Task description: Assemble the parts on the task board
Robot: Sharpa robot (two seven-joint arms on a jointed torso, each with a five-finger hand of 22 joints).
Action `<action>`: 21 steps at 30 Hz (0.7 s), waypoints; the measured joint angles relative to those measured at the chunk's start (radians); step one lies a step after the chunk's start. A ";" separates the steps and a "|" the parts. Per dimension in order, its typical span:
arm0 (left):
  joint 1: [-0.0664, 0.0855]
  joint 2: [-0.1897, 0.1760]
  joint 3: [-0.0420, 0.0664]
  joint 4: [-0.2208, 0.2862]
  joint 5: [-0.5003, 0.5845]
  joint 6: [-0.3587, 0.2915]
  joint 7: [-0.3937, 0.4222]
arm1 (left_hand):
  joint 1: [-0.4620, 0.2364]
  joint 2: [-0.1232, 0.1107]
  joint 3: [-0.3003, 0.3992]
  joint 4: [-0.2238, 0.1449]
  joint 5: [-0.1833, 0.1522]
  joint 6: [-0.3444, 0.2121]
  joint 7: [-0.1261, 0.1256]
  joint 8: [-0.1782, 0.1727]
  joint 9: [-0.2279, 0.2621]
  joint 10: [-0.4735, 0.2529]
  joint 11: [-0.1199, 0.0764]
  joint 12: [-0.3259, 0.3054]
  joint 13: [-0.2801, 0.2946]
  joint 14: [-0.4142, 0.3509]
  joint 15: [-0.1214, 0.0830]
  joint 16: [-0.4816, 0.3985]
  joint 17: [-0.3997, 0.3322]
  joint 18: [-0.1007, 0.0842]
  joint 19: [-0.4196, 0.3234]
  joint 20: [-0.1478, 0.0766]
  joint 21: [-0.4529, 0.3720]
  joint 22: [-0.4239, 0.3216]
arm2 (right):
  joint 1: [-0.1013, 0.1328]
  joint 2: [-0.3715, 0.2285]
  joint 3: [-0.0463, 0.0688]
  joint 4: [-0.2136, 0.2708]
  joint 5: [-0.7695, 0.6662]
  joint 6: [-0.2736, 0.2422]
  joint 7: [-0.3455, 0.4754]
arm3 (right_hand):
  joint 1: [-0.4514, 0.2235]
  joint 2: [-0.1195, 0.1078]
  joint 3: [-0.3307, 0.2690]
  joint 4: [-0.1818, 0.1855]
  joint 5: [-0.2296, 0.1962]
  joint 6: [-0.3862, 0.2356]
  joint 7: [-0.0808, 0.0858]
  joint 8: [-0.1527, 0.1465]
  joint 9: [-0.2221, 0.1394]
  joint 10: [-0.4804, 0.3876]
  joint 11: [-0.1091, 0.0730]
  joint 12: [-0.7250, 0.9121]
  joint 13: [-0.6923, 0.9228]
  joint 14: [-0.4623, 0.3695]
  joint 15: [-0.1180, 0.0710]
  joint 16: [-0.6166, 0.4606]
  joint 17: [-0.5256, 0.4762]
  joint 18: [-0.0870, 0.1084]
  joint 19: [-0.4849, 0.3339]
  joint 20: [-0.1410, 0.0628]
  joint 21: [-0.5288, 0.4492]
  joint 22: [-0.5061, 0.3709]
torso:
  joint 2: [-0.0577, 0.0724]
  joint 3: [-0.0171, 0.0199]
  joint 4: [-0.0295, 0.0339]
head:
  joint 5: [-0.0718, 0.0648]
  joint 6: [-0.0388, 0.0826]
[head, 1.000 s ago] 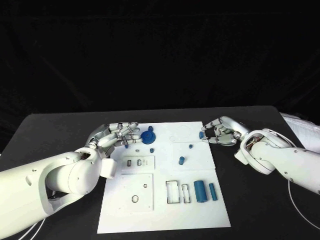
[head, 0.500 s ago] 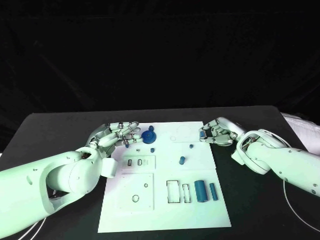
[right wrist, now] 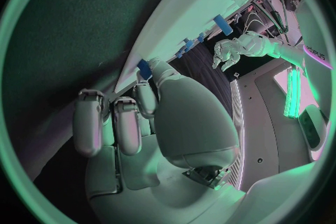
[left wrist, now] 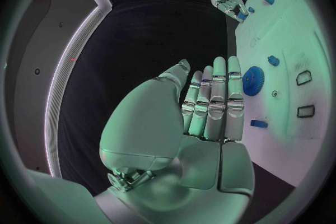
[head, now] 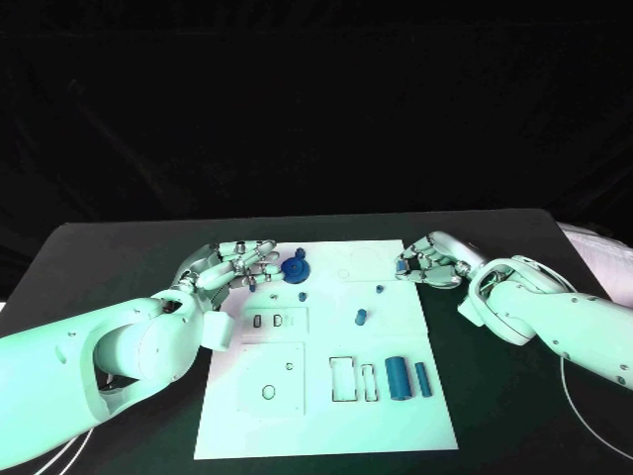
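The right hand (head: 433,260) is pinching a small blue part (head: 401,265) at the white task board's (head: 323,416) far edge, presumably for insertion; the left hand (head: 235,263) is hovering open, holding nothing, beside the blue gear (head: 297,268).

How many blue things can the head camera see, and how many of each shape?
Counted in the head view:
Blue gear: 1
Long blue cylinders: 2
Small blue pieces lying on the task board: 5
Small blue piece at the right hand fingertips: 1
Total: 9
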 measured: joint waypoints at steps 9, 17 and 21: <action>0.000 -0.004 0.000 0.001 0.000 0.001 0.000 | 0.000 0.000 0.000 0.000 0.000 0.000 0.000 0.000 0.000 0.000 0.000 0.000 0.000 0.000 0.000 0.000 0.000 0.000 0.000 0.000 0.000 0.000 | -0.002 -0.003 -0.002 0.022 0.018 -0.028 -0.001 | 0.003 0.018 0.023 -0.013 -0.053 0.002 0.002 0.012 0.000 -0.006 -0.008 -0.002 0.009 -0.003 -0.010 0.003 0.001 0.000 0.003 -0.010 0.003 0.003 | 0.000 0.0003 0.0007 | 0.004 0.003; 0.000 -0.013 0.000 0.000 0.000 0.001 0.001 | 0.000 0.000 0.000 0.000 0.000 0.000 0.000 0.000 0.000 0.000 0.000 0.000 -0.001 0.000 0.000 -0.004 0.001 0.000 0.000 0.000 0.000 0.000 | 0.003 -0.001 -0.004 0.150 0.038 -0.056 -0.056 | -0.017 0.038 0.024 -0.011 -0.064 0.002 0.002 0.017 0.000 -0.006 -0.008 -0.025 0.009 -0.003 -0.010 0.003 0.001 0.000 0.003 -0.010 0.003 0.003 | -0.001 0.0001 -0.0027 | 0.009 0.002; 0.000 -0.014 0.000 -0.010 0.000 0.001 0.002 | 0.000 0.000 0.000 0.000 0.000 0.000 0.000 0.000 0.000 0.000 0.000 0.000 -0.001 0.000 0.000 -0.004 0.001 0.000 0.000 0.000 0.000 0.000 | 0.009 0.026 -0.003 0.222 0.030 -0.070 -0.117 | -0.021 0.042 0.027 -0.008 -0.068 0.002 0.002 0.017 0.000 -0.008 -0.011 -0.037 0.005 -0.003 -0.010 0.003 0.001 0.000 -0.001 -0.014 0.003 0.001 | -0.003 -0.0017 -0.0021 | 0.015 -0.002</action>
